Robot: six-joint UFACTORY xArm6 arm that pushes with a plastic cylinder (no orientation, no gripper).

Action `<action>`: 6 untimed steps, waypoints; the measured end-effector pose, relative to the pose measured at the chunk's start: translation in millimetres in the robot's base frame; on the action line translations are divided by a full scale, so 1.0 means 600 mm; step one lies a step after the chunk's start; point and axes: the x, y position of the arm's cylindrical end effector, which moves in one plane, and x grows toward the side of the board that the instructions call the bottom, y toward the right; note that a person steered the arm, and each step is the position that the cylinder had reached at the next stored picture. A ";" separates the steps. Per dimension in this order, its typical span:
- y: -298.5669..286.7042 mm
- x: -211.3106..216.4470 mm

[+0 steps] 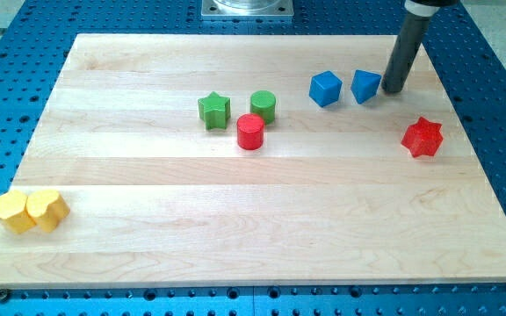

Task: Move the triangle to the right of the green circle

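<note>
Starting at the view's left, far from my tip, two yellow blocks (30,211) sit touching near the tabletop's (235,246) lower left corner; their shapes are hard to make out. Nearer the middle, still well to the left of my tip, come a green star (213,110), a red cylinder (250,132) and the green circle (263,106), with the red cylinder just below and between the two green ones. Closer in lies a blue cube (325,89), and just beside it the blue triangle (366,86), which is the task's block.

My tip (392,91) stands immediately to the triangle's right, touching it or very nearly so. There is no hand on this arm, only the rod, so nothing opens or closes. Below and to the right of my tip lies a red star (422,137), well apart.

The triangle lies directly left of my tip, and the green circle lies farther left along the same line. A leftward push looks right, though the blue cube stands between them and may get shoved along.
</note>
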 end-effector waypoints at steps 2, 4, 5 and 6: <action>-0.281 0.002; -0.114 0.002; -0.111 0.037; -0.261 0.050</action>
